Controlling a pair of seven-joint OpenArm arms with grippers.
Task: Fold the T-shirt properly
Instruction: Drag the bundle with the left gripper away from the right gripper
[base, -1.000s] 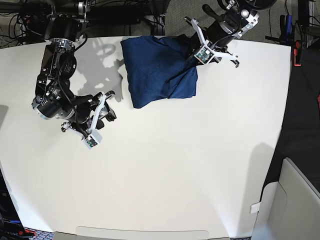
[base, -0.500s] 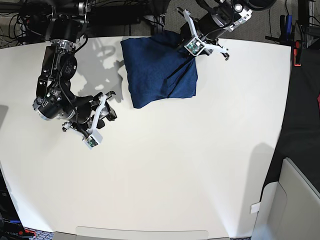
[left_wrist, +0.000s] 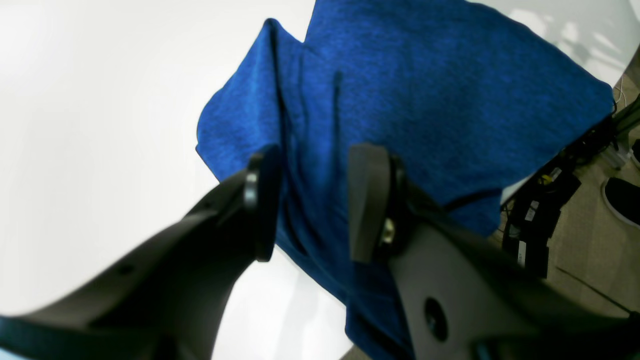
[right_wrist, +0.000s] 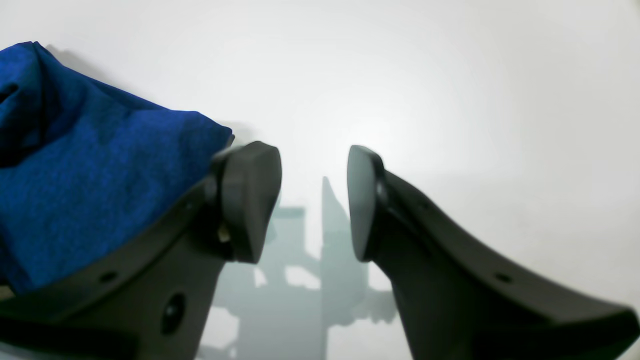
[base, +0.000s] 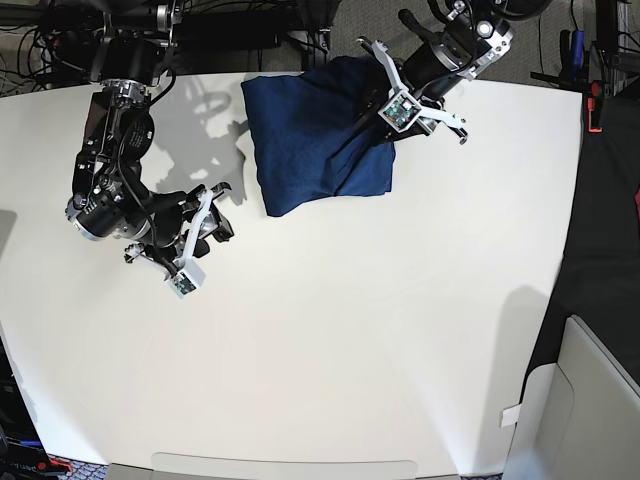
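Since a second ago, left gripper (base: 412, 92) has spread, releasing T-shirt (base: 315, 140) at top centre; right gripper (base: 208, 218) idles spread. Fold looks placed.

White table (base: 330, 340); folded T-shirt (base: 315, 140) on it.

One T-shirt (base: 315, 140), one table (base: 350, 330), two hands.

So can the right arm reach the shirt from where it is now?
Probably yes. The right gripper is open over bare table, beside the folded shirt, and nothing lies between them. The left gripper hangs over the shirt's far side.
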